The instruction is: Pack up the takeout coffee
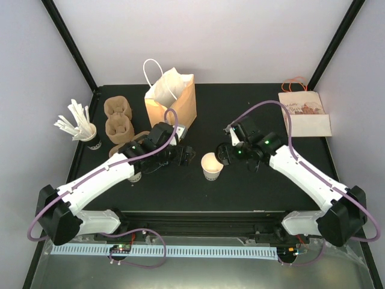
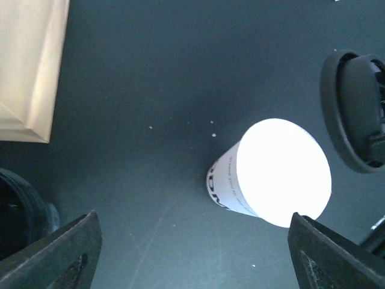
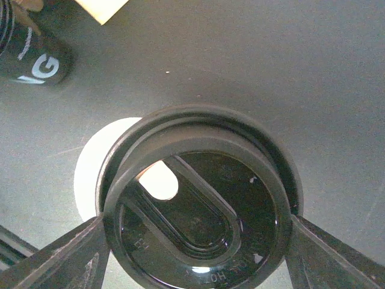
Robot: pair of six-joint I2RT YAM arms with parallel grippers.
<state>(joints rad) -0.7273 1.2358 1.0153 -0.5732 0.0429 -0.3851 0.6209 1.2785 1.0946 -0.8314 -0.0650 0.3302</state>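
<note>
- Cup [image 1: 212,165]: white, open-topped and upright on the table [image 1: 240,102], at the middle between the two arms, with no lid on it yet.
- Right gripper [image 3: 197,221]: clamped on the rim of the black lid [image 3: 240,180], held just beside and above the cup. In the wrist view the cup shows left of the lid and through its opening, so the two are not lined up.
- Left gripper [image 2: 192,226]: fingers wide apart and holding nothing. It is near the cup on the other side but not bracing it.
- Risk: the cup looks light and nothing steadies it. A lid brought down off-centre would likely push one edge of the rim and tip or slide the cup.
- Risk: the lid is gripped only by its rim, so a hard press could twist it out of the fingers.
- Risk: the arms are close, and either one moving in on the cup could knock the other.
- Black cup [image 3: 36,60]: near the left arm, where an elbow could catch it.
- Bag [image 1: 172,102]: upright and open behind the left gripper, likely where the cup goes once lidded.
- Carriers [image 1: 118,117]: far left, untouched.
</note>
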